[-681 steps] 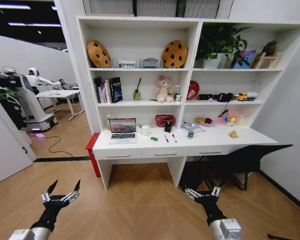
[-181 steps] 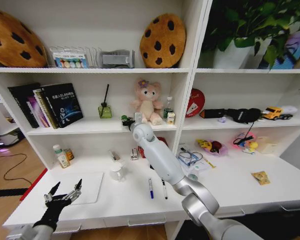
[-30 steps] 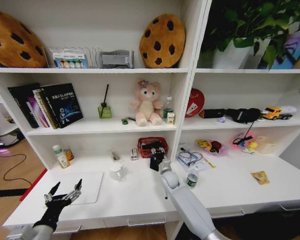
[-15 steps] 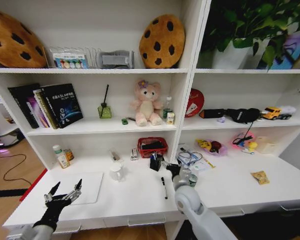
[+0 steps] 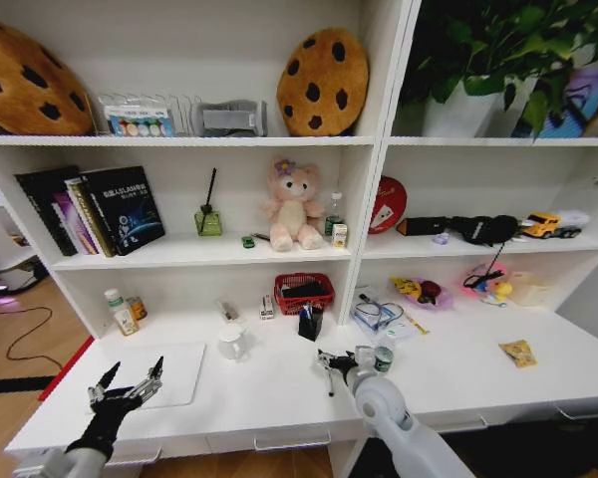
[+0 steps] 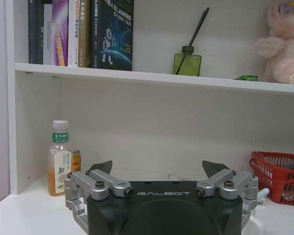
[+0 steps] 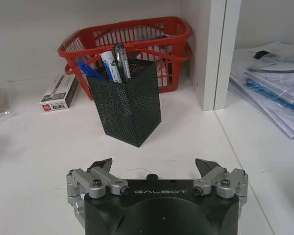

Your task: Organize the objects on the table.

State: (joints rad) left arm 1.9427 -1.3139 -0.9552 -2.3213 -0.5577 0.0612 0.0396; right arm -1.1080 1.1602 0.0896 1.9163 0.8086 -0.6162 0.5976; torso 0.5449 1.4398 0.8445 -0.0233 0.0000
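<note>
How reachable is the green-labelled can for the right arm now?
Probably yes: the right gripper hangs over the table right beside the can, jaws open, nothing between them. It faces the pen holder, so it would need turning.

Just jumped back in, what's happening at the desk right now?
The right end effector hangs open and empty over the desk, right by a black marker lying loose there. The mesh pen cup in front of the red basket already holds pens. The left end effector sits open near the desk's front left edge.

Office: desk (image 5: 478, 373), bookshelf (image 5: 209, 257), pens (image 7: 115, 63)
</note>
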